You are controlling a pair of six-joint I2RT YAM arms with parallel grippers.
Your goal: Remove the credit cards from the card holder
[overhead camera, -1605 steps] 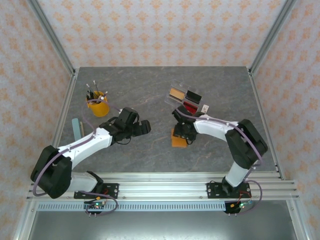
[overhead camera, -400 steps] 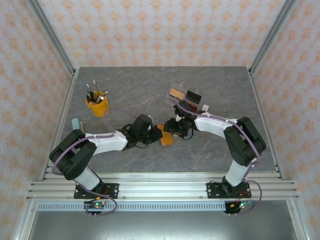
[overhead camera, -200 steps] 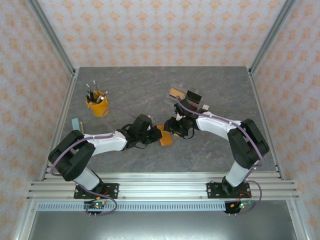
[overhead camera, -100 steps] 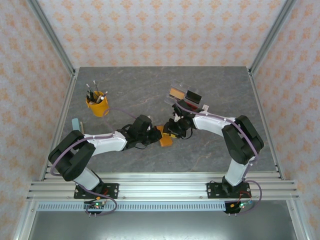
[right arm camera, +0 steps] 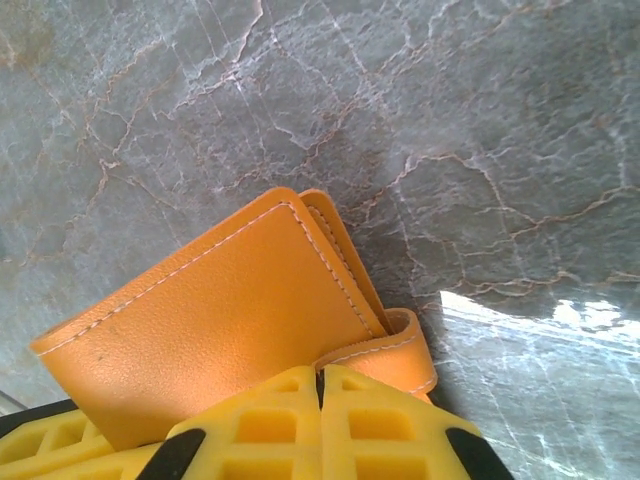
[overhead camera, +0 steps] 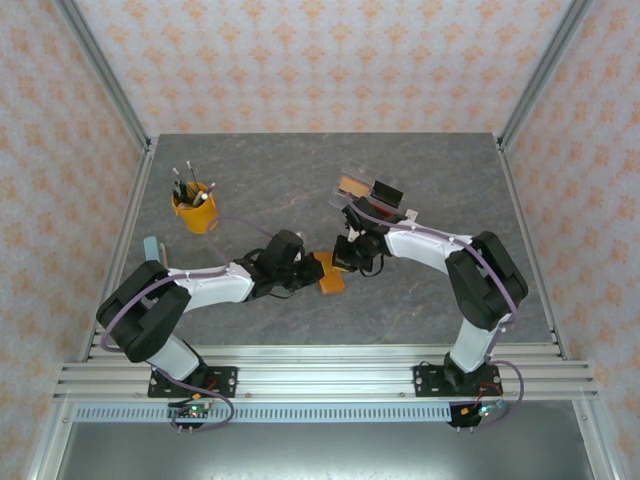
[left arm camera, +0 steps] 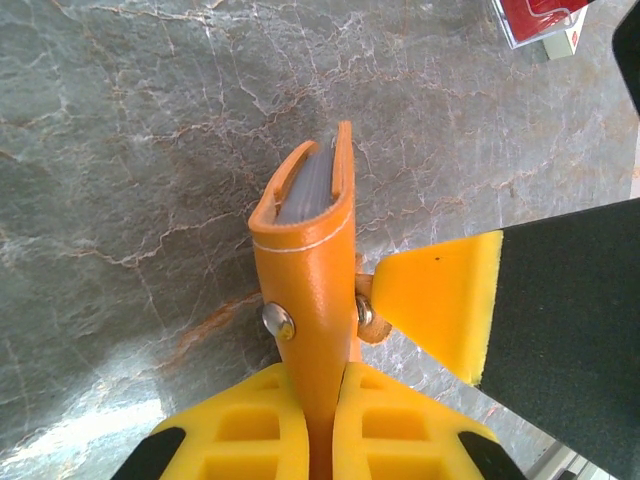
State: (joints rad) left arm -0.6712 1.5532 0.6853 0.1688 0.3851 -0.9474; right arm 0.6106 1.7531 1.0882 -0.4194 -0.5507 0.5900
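— Orange leather, seen edge-on: the card holder is held at the middle of the desk, with the left hand pinching its lower edge.
— And the right hand?
— Pressed together on the tab clasp, it seems. I judge this the opening step; no card is out.
— Next?
— Pull the tab off its snap, against the left hand's grip, then spread the fold.
— Obstacles?
— A clear tray sits just behind the right arm. The pen cup is well apart.
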